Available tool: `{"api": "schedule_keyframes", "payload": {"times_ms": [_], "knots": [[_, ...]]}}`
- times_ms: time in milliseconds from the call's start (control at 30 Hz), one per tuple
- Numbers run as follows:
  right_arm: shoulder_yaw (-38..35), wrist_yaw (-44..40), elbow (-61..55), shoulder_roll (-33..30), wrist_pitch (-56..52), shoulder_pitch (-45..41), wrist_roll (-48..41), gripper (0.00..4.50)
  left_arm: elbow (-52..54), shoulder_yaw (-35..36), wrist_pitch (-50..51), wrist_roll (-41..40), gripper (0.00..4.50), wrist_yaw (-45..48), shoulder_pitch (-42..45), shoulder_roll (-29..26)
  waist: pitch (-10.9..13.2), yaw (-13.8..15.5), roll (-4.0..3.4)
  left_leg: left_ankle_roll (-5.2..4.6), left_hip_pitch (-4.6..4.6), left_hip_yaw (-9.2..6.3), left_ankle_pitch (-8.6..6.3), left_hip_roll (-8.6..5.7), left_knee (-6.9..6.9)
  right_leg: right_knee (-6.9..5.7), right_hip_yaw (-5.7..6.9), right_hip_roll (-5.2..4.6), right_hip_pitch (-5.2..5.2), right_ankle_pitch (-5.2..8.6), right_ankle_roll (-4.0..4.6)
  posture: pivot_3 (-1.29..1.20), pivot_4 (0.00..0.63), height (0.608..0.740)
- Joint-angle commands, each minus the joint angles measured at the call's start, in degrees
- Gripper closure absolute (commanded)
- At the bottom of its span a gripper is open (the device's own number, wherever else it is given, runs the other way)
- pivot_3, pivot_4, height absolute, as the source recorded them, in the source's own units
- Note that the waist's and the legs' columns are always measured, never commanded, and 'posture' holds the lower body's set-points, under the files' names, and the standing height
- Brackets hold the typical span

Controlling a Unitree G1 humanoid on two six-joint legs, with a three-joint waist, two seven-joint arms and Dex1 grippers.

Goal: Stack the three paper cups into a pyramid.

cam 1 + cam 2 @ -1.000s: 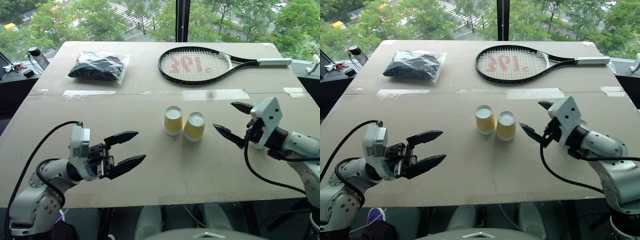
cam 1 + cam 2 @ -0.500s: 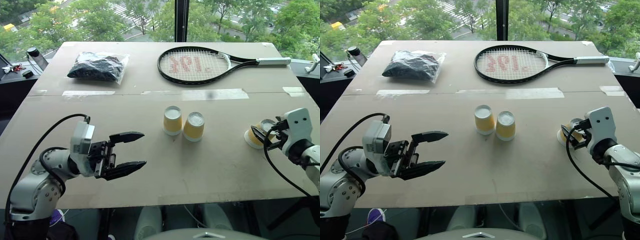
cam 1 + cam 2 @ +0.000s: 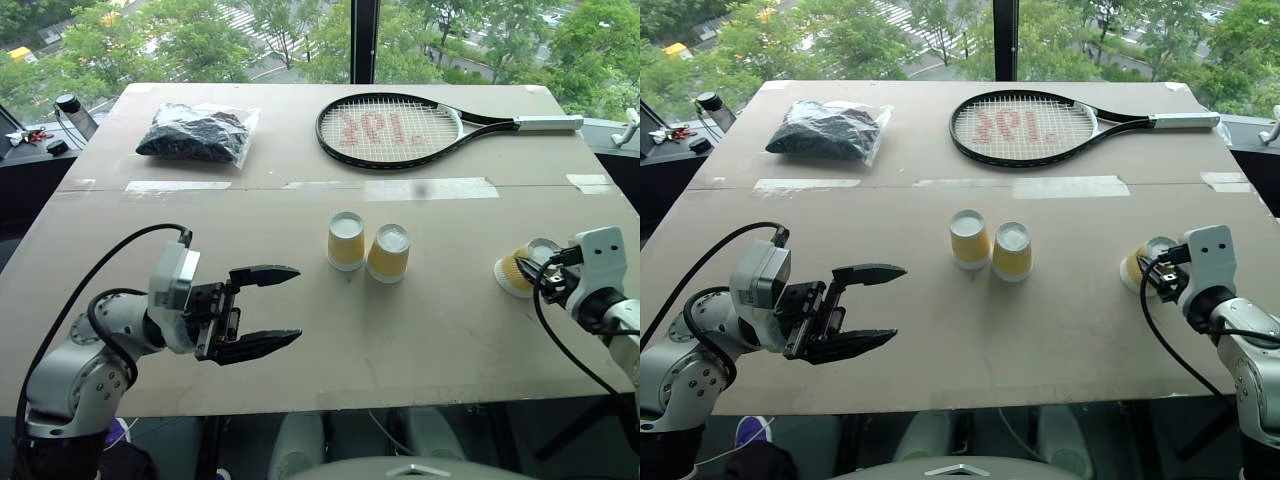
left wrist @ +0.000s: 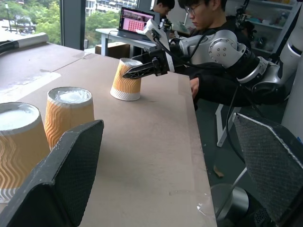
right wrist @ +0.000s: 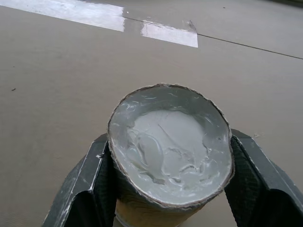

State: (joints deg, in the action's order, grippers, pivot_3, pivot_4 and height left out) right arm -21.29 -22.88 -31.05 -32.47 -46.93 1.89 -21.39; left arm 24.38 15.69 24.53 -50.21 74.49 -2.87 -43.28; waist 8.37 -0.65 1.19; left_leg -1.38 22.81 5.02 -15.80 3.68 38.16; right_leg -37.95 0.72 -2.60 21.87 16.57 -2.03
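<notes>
Only marking in sight: a red stencilled logo on the strings of the tennis racket (image 3: 391, 129) at the far side of the table, looks like a letter or numerals but can't be read for sure. Laptop screen (image 4: 134, 20) in the left wrist view shows content, too small to read. No other text legible.

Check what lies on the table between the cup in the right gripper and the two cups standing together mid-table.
Nothing: in the left eye view, bare table separates the held cup in the right gripper from the pair of cups.
</notes>
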Motion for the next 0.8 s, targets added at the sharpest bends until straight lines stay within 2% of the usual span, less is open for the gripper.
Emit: {"api": "schedule_keyframes", "payload": {"times_ms": [33,200,333,467,567,800], "knots": [[0.5,-4.3,-4.3,-2.3,0.8,-6.3,-5.5,2.27,0.8,1.2,-0.4,-0.8,0.0,-1.0,-0.6,0.4,0.0,-0.1,-0.02,-0.03,0.0,0.0,-0.01,0.0,0.0,0.0,0.0,0.0,0.0,0.0,0.0,0.0,0.15,0.74],[8.9,-7.6,-4.5,-2.7,-6.9,-25.0,-14.5,2.27,0.3,2.6,-0.9,-0.3,0.0,-1.7,-2.8,0.3,0.1,-1.3,-0.23,-0.11,-0.1,0.0,-0.06,0.05,-0.02,-0.05,-0.07,0.06,0.02,-0.01,0.0,0.0,0.15,0.74],[16.4,-11.1,-0.9,-4.2,-10.5,-37.6,-16.5,2.27,-0.6,6.9,-1.0,-1.8,0.0,-2.5,-4.0,0.2,0.2,-0.6,-0.2,-0.09,0.06,-0.17,-0.05,0.1,-0.06,-0.01,-0.02,0.05,0.09,0.0,0.04,0.0,0.15,0.74],[22.3,-14.0,3.0,-4.9,-11.5,-45.8,-15.9,2.27,-2.5,12.4,-2.1,-2.0,0.0,-3.3,-7.5,1.6,0.2,0.0,-0.2,0.02,0.27,-0.04,0.01,-0.01,-0.08,0.07,-0.03,-0.1,0.28,0.01,0.0,0.0,0.15,0.74],[26.1,-15.3,5.6,-4.3,-12.0,-49.8,-15.2,2.27,-2.5,15.5,-3.6,-1.6,0.0,-5.0,-9.5,3.1,0.2,-0.2,-0.17,-0.03,0.43,0.02,-0.02,-0.06,-0.04,0.06,0.02,-0.2,0.43,0.01,-0.03,0.0,0.15,0.74],[31.6,-17.3,11.4,-2.9,-8.9,-52.8,-11.0,2.27,0.3,18.9,-7.4,-2.6,0.0,-7.3,-13.9,8.2,0.1,-0.1,-0.15,-0.02,0.94,-0.19,-0.01,-0.06,0.16,-0.02,0.08,-0.23,0.8,0.0,-0.04,0.0,0.15,0.74]]}}
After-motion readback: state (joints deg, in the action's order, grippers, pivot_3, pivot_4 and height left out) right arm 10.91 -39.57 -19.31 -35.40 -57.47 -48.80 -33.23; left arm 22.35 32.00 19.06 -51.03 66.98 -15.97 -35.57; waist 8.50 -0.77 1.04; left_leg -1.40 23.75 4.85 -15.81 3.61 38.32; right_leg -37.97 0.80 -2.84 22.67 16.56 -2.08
